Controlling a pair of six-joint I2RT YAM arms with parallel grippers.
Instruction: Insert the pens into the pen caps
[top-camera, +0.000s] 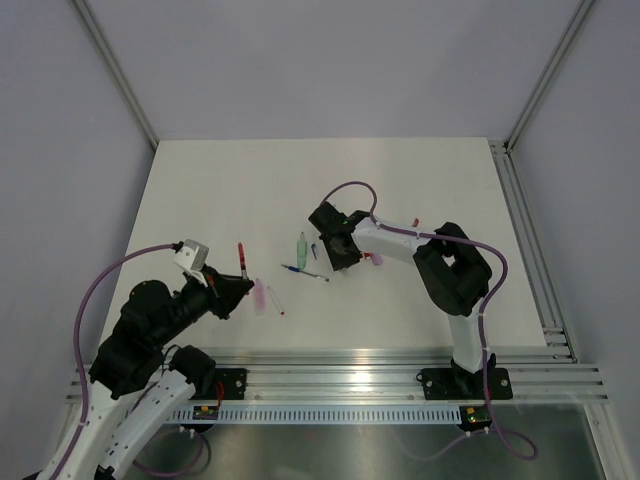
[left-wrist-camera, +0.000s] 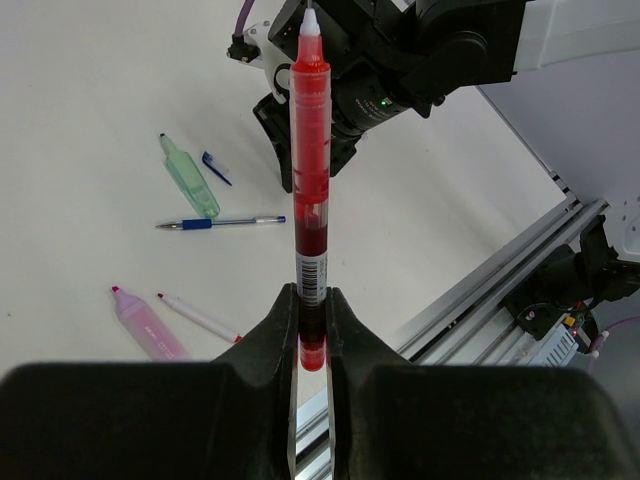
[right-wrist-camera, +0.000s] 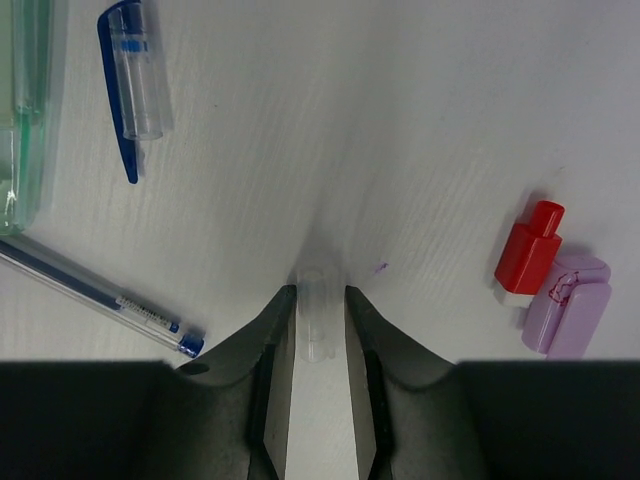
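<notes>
My left gripper (left-wrist-camera: 313, 300) is shut on the lower end of a red pen (left-wrist-camera: 311, 150), which points away from the fingers, white tip outermost; in the top view the left gripper (top-camera: 240, 285) holds the red pen (top-camera: 241, 256) over the table's left side. My right gripper (right-wrist-camera: 318, 291) is down at the table, open, its jaws either side of a clear pen cap (right-wrist-camera: 315, 330) lying flat. A red cap (right-wrist-camera: 530, 250) and a pale pink cap (right-wrist-camera: 572, 305) lie to its right. A blue cap (right-wrist-camera: 135, 80) and a blue pen (right-wrist-camera: 100, 295) lie to its left.
A pale green highlighter (left-wrist-camera: 190, 178), a pink highlighter (left-wrist-camera: 145, 325) and a thin white pen with a red tip (left-wrist-camera: 197, 317) lie on the table between the arms. An aluminium rail (top-camera: 400, 365) runs along the near edge, another rail (top-camera: 530, 230) along the right side.
</notes>
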